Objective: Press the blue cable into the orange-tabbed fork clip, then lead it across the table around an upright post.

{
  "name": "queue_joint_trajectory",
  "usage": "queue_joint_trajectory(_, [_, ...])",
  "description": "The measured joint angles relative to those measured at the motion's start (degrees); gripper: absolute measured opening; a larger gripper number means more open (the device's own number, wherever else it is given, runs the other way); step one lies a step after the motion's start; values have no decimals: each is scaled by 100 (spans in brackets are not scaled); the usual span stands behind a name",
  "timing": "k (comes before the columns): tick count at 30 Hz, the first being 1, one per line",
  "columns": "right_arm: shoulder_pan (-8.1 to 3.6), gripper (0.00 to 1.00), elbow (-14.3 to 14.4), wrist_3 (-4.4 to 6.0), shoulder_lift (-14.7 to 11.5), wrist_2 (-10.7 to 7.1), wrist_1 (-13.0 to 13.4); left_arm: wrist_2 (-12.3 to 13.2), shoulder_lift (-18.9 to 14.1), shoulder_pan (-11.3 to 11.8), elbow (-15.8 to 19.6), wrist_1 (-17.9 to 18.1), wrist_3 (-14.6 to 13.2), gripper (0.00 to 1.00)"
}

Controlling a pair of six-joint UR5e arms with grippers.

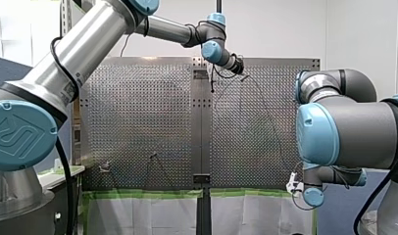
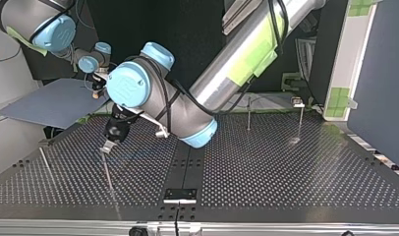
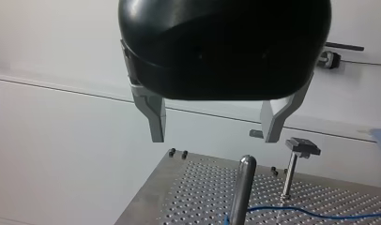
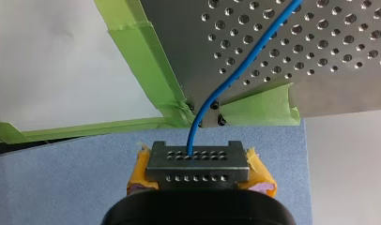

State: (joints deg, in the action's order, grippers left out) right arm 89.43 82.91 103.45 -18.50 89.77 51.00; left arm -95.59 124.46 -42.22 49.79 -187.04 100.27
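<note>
Right pincer [image 4: 198, 165] grips the blue cable [image 4: 226, 84], running straight ahead onto the table [image 4: 320, 70]; left pincer [image 3: 214, 136] gapes empty.

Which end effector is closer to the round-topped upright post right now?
Left. My left end effector hangs open right over the round-topped post. My right end effector sits beyond the table corner, clamped on the blue cable.

- We read this scene as a robotics lab.
- Two industrial robot arms, the left arm [image 1: 84, 44] and the right arm [image 1: 344, 127], stand at either side of one table [image 2: 286, 167].
- The table is a perforated metal plate that carries upright posts [image 2: 248, 113].
- Green tape [image 4: 146, 56] edges the plate, and we see plain white walls [image 1: 285, 29] behind it.
</note>
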Motion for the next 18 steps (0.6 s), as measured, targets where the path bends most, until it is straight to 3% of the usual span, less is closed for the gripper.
queue_joint_trajectory(18, [6, 0, -3, -7, 0, -52, -18, -175, -1, 11, 21, -175, 207, 100])
